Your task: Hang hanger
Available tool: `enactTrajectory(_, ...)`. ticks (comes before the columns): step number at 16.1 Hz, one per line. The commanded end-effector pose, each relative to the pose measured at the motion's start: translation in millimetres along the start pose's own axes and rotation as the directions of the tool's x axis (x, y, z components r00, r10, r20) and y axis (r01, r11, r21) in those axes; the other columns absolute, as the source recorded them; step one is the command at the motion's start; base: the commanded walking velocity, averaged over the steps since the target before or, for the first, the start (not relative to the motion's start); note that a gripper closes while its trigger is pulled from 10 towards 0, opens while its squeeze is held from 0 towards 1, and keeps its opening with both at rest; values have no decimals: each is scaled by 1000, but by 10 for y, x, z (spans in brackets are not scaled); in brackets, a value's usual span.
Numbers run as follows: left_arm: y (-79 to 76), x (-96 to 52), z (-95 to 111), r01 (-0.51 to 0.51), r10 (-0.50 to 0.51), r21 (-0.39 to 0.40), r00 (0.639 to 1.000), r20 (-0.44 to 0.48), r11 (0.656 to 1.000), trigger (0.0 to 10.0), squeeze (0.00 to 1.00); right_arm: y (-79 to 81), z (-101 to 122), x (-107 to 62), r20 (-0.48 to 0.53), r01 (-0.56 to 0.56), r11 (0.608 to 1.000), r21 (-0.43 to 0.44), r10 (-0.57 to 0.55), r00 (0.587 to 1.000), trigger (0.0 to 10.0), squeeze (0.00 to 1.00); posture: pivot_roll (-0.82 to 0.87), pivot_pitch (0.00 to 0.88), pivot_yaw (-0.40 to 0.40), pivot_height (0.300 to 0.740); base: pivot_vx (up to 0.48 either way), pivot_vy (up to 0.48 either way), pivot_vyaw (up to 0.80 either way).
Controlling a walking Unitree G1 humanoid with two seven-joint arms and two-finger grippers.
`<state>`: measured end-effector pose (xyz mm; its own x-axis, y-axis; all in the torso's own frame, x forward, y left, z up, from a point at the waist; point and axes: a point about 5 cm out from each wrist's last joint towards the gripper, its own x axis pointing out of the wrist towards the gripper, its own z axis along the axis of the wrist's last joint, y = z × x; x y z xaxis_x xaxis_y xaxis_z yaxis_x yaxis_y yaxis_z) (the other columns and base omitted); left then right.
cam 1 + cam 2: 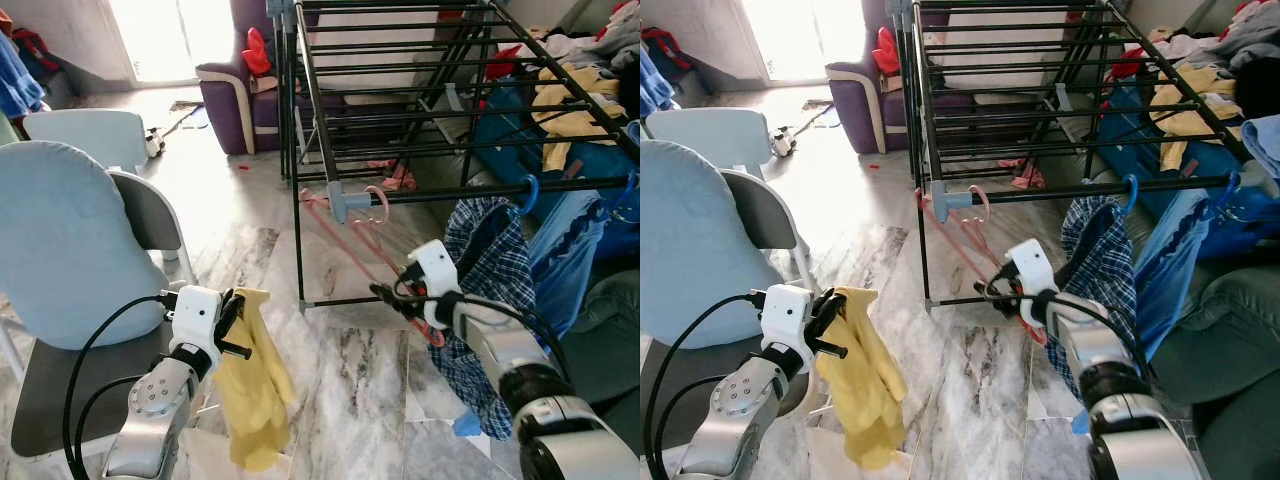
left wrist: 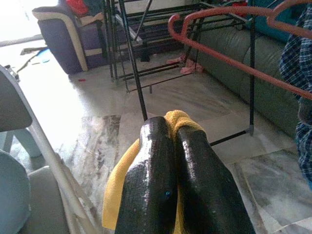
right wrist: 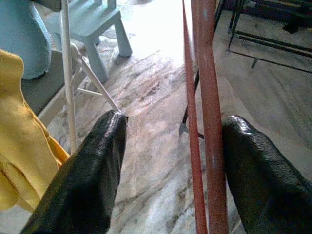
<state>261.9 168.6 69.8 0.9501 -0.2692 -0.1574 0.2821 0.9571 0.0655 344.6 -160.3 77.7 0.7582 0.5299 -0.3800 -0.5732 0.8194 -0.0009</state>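
One pink plastic hanger (image 1: 350, 240) hangs by its hook from the black metal drying rack (image 1: 400, 120) rail. Right claw (image 3: 170, 161), fingers apart, straddles its lower bar; left claw (image 1: 232, 318) is clamped on a yellow cloth (image 1: 255, 390), near left.

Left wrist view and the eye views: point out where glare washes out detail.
Left eye view: the doorway at the top is blown out white, with sheen spilling over the marble floor. Left wrist view: the upper corner by the purple armchair is overexposed; the left claw, shut on the yellow cloth, stays well lit.
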Motion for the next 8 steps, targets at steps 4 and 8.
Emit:
enactTrajectory(4,13,7,52,-11,10,22,1000,23,1000,10000,0,-38,93,44,15,4,1000,-10,-4,1000,0,0,-65,27,-20,740,0,0,0)
enactTrajectory(8,7,8,42,-14,13,22,1000,19,1000,10000,0,-36,34,33,1,4,1000,-16,-4,1000,0,0,-71,22,-21,740,0,0,0)
